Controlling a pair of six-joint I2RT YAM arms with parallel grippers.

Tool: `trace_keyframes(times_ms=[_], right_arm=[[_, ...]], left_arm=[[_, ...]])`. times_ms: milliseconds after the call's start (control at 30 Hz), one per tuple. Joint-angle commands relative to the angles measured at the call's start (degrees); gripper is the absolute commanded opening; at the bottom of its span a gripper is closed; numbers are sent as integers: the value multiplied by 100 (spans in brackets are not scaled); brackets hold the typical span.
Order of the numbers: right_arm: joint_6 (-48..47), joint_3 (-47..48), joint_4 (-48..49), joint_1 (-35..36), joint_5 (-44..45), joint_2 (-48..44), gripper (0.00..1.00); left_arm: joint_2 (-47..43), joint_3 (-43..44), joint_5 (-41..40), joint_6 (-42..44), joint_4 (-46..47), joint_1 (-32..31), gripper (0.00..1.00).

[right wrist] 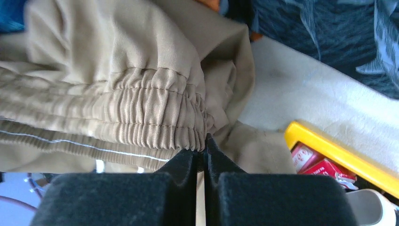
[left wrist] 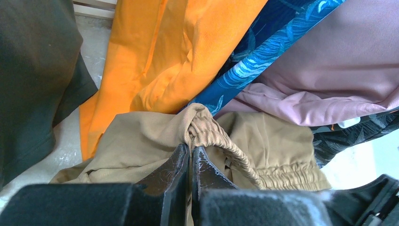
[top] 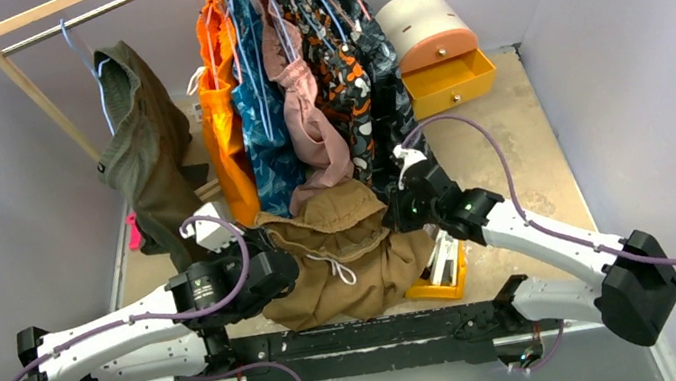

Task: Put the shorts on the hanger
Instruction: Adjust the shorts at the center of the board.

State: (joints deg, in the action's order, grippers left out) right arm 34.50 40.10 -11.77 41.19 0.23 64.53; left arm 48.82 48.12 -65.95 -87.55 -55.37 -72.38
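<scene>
The tan shorts [top: 343, 250] lie bunched on the table between my two arms, the white drawstring on top. My left gripper [top: 275, 252] is at their left edge. In the left wrist view it [left wrist: 190, 149] is shut on a fold of the gathered waistband [left wrist: 211, 134]. My right gripper [top: 400, 210] is at their right edge. In the right wrist view it [right wrist: 203, 145] is pinched shut on the elastic waistband [right wrist: 155, 113]. The hanger is hidden.
A wooden rack [top: 35, 18] at the back carries an olive garment [top: 139, 139], orange shorts [top: 219, 97] and blue, pink and dark patterned clothes hanging right behind the shorts. A yellow drawer box [top: 444, 84] stands back right. A yellow tray [top: 441, 284] with red packs sits by the right arm.
</scene>
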Motion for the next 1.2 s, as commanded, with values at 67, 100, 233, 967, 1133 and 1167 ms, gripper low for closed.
trace_keyframes(times_ms=[67,100,233,967,1133,1167], right_arm=[[-13,962,180,12,469,-85,0],[-3,1033,170,10,477,-64,0],[73,1171,110,3,381,89,0],[124,1228,256,-4,250,372,0],[78,1243,320,-132,267,588,0],[84,1234,350,-170,261,629,0]], left_arm=[[-91,189,68,350,149,31,0],[-110,173,171,449,188,31,5],[-318,137,521,879,354,32,42],[1301,1972,1980,2494,-657,22,63],[1122,2017,2362,2932,-508,22,64],[1092,1983,2502,3013,-415,22,64]])
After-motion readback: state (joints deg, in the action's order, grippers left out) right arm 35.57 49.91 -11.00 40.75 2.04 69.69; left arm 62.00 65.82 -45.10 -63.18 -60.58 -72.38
